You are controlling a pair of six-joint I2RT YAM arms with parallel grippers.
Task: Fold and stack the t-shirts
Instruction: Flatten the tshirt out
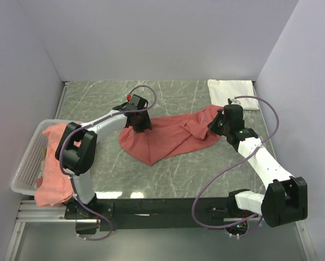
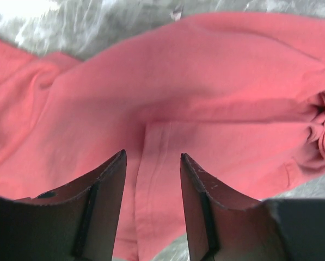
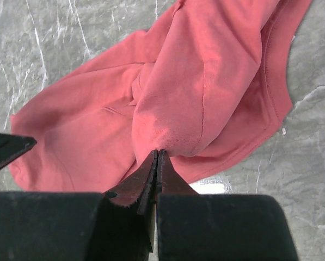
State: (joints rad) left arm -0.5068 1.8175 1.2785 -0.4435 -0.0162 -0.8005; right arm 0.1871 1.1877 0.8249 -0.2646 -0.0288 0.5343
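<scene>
– Under the left claw (image 2: 151, 156), what do you see?
– A coral t-shirt (image 2: 206, 81), lying crumpled on the grey marbled worktop (image 1: 108, 98). The claw's two fingers (image 2: 105, 206) stand well apart and point down at the cloth. Nothing sits between them (a hemmed fold runs right below the gap).
– So it has hold of nothing?
– Nothing that I can make out. Whether the tips touch the cloth, I cannot tell.
– And the right claw (image 3: 158, 152)?
– Closed tight, jaws pressed together, with a bunch of the same shirt's fabric nipped at the very tips. The cloth gathers up to that pinch and spreads away from it toward the left claw.
– Where does the shirt lie, then?
– Between the two claws: one end is below the left claw and the other is in the right claw's pinch.
– Any other shirts?
– A white t-shirt (image 1: 230, 89), folded flat, lies on the worktop just beyond the right claw, by the far right corner. A heap of coral t-shirts (image 1: 50, 174) fills a white mesh basket (image 1: 27, 163). It is well off to the left of the left claw, beside that arm's elbow, and part of the heap hangs over the basket's near rim.
</scene>
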